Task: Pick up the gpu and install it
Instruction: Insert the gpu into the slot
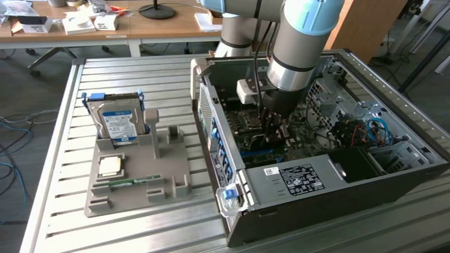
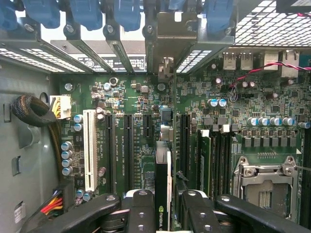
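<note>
One claw (image 2: pixel 163 213) down inside the open case (image 1: pixel 393 174), closed on the gpu (image 2: pixel 163 184), black fingers (image 2: pixel 141 213) pressing either side of the thin card. Card held on edge, seen end-on in the wrist view: dark face with a small green logo near the claw, a silvery strip along one side, its far end reaching toward the row of long black slots (image 2: pixel 127 150) on the motherboard (image 2: pixel 218 145). Whether seated in a slot or just above it, cannot tell. White slot (image 2: pixel 89 148) a little to one side of the claw, beyond two black ones; empty CPU socket (image 2: pixel 265 187) well off to the other side. Blue latches (image 2: pixel 87 12) and slotted rear brackets straight ahead of the claw at the case's back wall. In the exterior view, arm (image 1: pixel 299 47) plunging from above into the case's middle, the claw buried among the boards. Well apart, toward the exterior view's left, grey tray (image 1: pixel 134 179) on the slatted worktop (image 1: pixel 126 74), carrying a hard drive (image 1: pixel 118 124) upright and a memory stick (image 1: pixel 130 182) standing on its long edge.
</note>
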Available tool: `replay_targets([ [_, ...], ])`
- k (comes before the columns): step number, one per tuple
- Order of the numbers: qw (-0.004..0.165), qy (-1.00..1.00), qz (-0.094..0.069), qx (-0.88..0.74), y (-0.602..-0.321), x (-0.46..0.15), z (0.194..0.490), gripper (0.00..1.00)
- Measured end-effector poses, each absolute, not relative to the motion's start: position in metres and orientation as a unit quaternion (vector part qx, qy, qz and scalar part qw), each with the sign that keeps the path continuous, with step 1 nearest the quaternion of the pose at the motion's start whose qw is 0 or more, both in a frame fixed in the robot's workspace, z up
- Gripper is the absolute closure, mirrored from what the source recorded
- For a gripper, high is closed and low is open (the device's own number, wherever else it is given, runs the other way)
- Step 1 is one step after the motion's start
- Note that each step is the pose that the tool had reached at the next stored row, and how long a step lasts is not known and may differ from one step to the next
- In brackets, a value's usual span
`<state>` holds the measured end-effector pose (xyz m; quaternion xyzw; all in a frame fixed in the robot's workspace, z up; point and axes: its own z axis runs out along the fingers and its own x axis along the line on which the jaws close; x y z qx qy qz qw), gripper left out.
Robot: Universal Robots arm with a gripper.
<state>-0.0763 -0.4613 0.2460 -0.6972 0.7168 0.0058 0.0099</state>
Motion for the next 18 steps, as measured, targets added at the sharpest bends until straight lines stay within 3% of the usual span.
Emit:
replay_targets([
  [15, 0.01, 0.717, 0.006, -0.697, -0.4613, -0.0764, 0.246, 0.74],
  [17, 0.01, 0.717, 0.006, -0.697, -0.4613, -0.0764, 0.246, 0.72],
  [18, 0.01, 0.717, 0.006, -0.697, -0.4613, -0.0764, 0.246, 0.66],
])
